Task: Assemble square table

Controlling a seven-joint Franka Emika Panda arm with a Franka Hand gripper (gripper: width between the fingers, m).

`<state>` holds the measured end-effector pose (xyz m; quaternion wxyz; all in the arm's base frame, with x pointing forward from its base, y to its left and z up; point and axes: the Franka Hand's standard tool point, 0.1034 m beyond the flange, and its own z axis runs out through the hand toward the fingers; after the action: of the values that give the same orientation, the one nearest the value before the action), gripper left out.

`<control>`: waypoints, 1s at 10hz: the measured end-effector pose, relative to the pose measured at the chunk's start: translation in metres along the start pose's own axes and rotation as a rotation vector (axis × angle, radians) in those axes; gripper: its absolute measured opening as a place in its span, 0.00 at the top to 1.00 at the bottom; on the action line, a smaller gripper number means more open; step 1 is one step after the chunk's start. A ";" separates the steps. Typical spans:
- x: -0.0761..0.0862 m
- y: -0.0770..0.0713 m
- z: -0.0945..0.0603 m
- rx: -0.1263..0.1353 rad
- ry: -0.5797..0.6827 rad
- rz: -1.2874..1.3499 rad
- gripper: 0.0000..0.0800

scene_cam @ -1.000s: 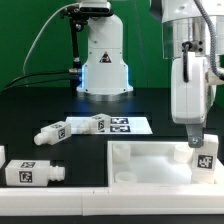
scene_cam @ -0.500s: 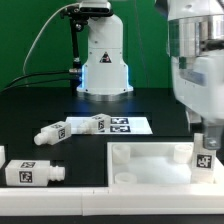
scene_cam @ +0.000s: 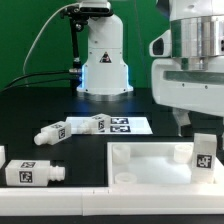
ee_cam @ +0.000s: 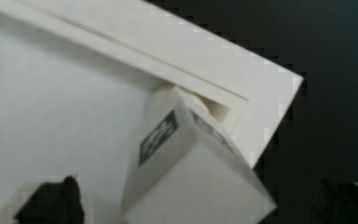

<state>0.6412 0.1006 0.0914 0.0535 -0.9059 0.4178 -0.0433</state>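
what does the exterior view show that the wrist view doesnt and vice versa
Only the exterior view: three loose short white tagged legs, the flat white marker board and the white robot base. Only the wrist view: a close look at where the fourth leg meets the raised rim. Both: the large white plastic square panel and that fourth leg standing in its corner.

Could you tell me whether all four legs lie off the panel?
No, one leg stands upright in a corner of the square panel.
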 end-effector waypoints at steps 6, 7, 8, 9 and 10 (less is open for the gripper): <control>0.038 0.022 -0.015 0.001 0.019 -0.362 0.19; 0.038 0.022 -0.015 0.000 0.019 -0.362 0.19; 0.038 0.022 -0.014 0.000 0.019 -0.361 0.19; 0.038 0.023 -0.014 0.000 0.019 -0.361 0.19; 0.038 0.023 -0.014 -0.001 0.019 -0.360 0.19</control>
<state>0.6471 0.0559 0.1036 0.0407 -0.9657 0.2493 -0.0605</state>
